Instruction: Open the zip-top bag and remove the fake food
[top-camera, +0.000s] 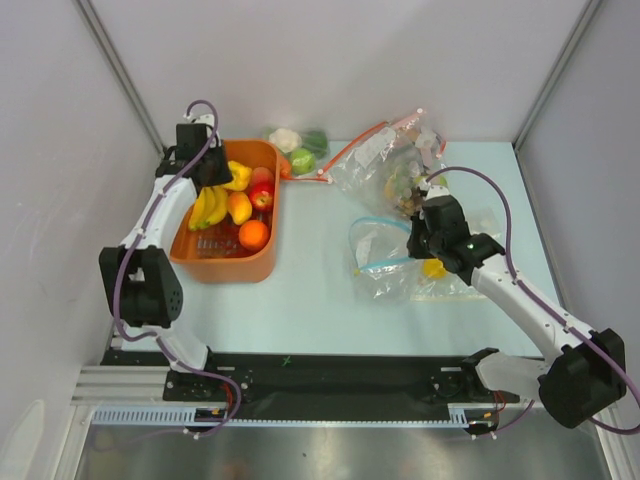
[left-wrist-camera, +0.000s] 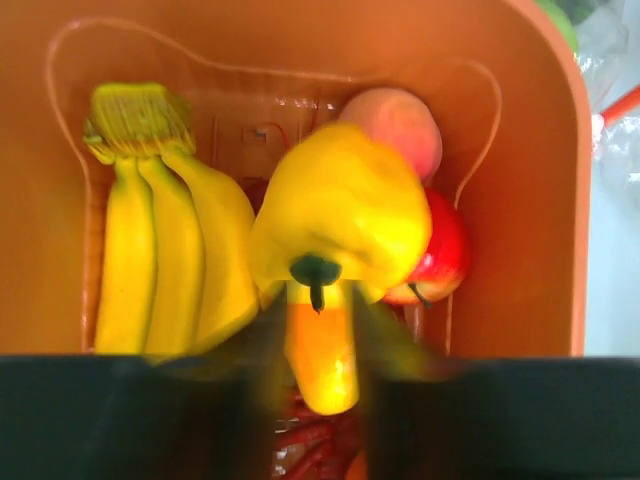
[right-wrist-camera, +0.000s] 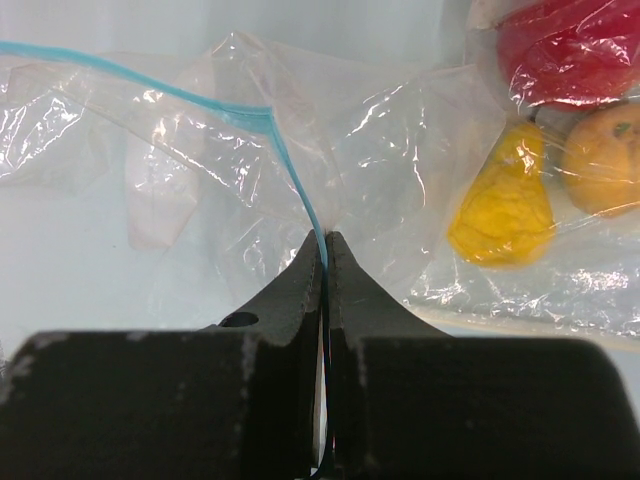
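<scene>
My left gripper (top-camera: 207, 172) hangs over the orange basket (top-camera: 265, 262). In the left wrist view its blurred fingers stand apart (left-wrist-camera: 318, 310), open, with a yellow stemmed fruit (left-wrist-camera: 340, 210) just beyond their tips and a yellow-orange piece (left-wrist-camera: 320, 365) lying below the gap. The banana bunch (left-wrist-camera: 160, 250) and an orange (top-camera: 253, 234) lie in the basket too. The clear zip-top bag (top-camera: 385, 262) is held up, mouth open, right of centre. My right gripper (top-camera: 420, 240) is shut on its teal strip (right-wrist-camera: 290, 160), jaws pressed together (right-wrist-camera: 326, 237). I see a yellow fruit inside this bag.
A red apple (left-wrist-camera: 440, 255) and a peach (left-wrist-camera: 395, 125) also sit in the basket. A second clear bag (right-wrist-camera: 560, 250) beside my right gripper holds a red apple and yellow fruits. A red-strip bag (top-camera: 395, 160) and green produce (top-camera: 302, 158) lie at the back.
</scene>
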